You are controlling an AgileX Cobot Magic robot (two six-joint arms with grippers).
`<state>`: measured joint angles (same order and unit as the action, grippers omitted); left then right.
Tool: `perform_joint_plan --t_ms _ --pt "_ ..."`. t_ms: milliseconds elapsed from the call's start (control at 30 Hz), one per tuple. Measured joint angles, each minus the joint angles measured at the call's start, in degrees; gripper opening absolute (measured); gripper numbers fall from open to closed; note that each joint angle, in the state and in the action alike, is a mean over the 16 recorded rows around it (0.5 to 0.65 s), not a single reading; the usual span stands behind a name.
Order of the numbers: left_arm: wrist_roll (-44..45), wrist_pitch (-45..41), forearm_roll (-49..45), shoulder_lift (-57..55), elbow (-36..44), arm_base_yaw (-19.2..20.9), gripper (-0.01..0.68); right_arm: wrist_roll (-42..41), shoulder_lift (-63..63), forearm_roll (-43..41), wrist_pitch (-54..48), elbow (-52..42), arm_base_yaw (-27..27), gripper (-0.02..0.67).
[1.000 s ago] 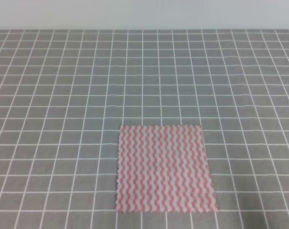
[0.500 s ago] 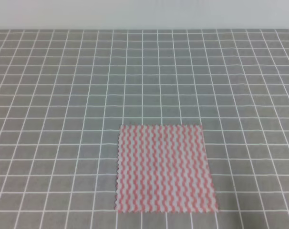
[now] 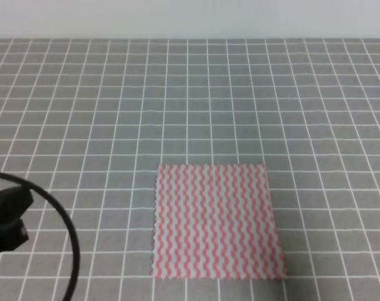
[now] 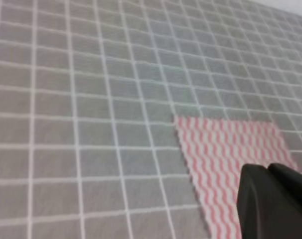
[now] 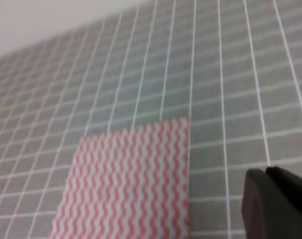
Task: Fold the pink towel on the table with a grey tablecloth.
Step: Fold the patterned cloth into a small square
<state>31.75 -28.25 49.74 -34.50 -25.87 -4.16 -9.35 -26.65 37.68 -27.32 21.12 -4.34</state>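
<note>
One thin square pink-and-white wavy-striped towel [image 3: 217, 220] with jagged edges, flat at lower centre of grey white-gridded tablecloth [image 3: 190, 100], black left arm [image 3: 8, 216] at lower left edge, finger state of both grippers can't be told.

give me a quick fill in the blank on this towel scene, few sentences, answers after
1. The towel has wavy stripes of white and ____.
2. The towel lies ____ on the table, with no fold in it.
3. The grey tablecloth is printed with a ____ of thin white lines.

Missing words: pink; flat; grid
</note>
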Motion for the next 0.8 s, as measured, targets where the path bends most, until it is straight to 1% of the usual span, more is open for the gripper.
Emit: perform_joint_plan --t_ms 133,233,367,467,633,733,800 --pt "10.79 0.58 8.84 -4.43 -1.57 -2.55 -0.003 -4.10 -4.36 3.78 -3.33 1.25 -0.02 -0.015" --pt "18.27 2.92 15.58 -7.21 -1.77 -5.57 -0.003 -7.91 -7.35 8.27 -5.03 1.58 -0.19 -0.015" --pt "25.96 7.66 22.76 -11.33 -1.79 -11.48 -0.003 -13.11 -10.82 14.52 -5.94 1.69 -1.34 -0.015" --pt "29.24 11.61 25.67 -14.87 -1.89 -16.55 -0.003 -16.46 -13.19 18.59 -5.61 1.71 -3.28 -0.015" --pt "31.37 18.56 27.39 -20.46 -2.25 -25.17 -0.003 -18.91 -17.59 22.72 -2.34 1.71 -9.46 -0.015" --pt "31.67 21.80 27.64 -22.94 -2.57 -29.39 -0.002 -18.80 -21.02 23.59 1.27 1.71 -15.09 -0.015" --pt "31.72 23.32 27.78 -24.16 -2.79 -31.49 -0.003 -18.55 -23.67 23.92 4.21 1.72 -18.96 -0.016"
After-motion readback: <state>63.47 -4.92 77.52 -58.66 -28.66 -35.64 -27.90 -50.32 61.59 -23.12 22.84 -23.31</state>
